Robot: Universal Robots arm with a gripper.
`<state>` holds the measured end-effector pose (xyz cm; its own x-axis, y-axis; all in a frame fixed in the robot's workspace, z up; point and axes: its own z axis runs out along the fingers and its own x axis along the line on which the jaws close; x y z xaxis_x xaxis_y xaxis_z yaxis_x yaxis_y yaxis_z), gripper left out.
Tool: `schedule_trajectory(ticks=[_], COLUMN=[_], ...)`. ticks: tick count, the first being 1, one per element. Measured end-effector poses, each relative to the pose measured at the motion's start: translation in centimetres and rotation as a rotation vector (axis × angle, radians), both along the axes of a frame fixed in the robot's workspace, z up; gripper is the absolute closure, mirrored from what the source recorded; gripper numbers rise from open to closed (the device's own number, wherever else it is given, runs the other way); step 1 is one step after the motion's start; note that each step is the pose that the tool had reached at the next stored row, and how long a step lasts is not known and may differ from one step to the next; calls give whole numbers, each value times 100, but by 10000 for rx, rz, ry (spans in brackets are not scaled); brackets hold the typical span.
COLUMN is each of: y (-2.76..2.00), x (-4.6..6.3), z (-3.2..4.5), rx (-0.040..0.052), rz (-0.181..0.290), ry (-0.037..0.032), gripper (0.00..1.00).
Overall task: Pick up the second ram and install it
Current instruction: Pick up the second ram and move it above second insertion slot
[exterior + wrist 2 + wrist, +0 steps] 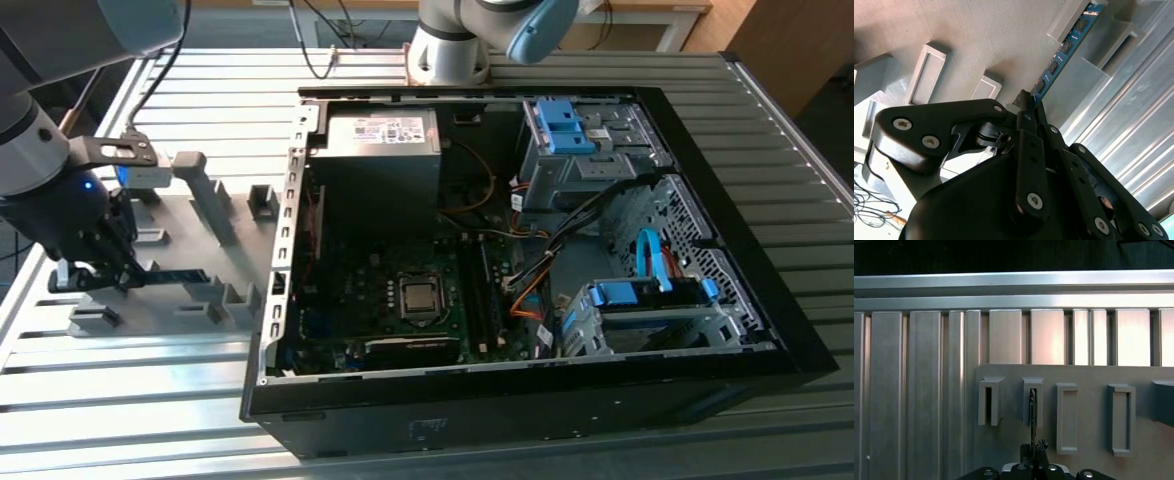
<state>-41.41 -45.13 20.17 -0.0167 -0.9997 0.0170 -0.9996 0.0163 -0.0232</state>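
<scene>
Starting at the exterior view's left, the pincer (96,276) is squeezed tight on one end of the second ram (171,272), which stands on its thin edge in the grey holder (203,200) on the worktop (134,400). Its long side runs from the pincer toward the open computer case (747,300). The slots inside look too dark to make out.

My pincer (1030,102): matt black links, shiny screw heads. RAM stick (1066,47) in its grip: smooth blue board, dark matt chips. Holder fixture (979,35) under it: matt grey plastic, fine-grained. Table (1139,130) beyond: ribbed bare metal, satin sheen.
</scene>
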Motion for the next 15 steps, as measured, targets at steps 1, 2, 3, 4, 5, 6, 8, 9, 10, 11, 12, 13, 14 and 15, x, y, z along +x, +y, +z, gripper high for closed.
schedule_trajectory(ticks=[1, 2, 3, 4, 5, 6, 8, 9, 10, 11, 12, 13, 14, 15], y=[0, 0, 0, 0, 0, 0, 0, 0, 0, 0, 0, 0, 0, 0], x=[0, 0, 0, 0, 0, 0, 0, 0, 0, 0, 0, 0, 0, 0], z=[7, 14, 22, 29, 37, 46, 64, 71, 78, 84, 91, 97, 104, 108], rx=[1, 0, 0, 1, 1, 0, 0, 0, 0, 1, 1, 1, 0, 1], rz=[0, 0, 0, 0, 0, 0, 0, 0, 0, 0, 0, 0, 0, 0], ry=[0, 0, 1, 0, -1, 0, 0, 0, 0, -1, -1, -1, 0, -1], gripper=[86, 86, 86, 86, 86, 86, 86, 86, 86, 86, 86, 86, 86, 86])
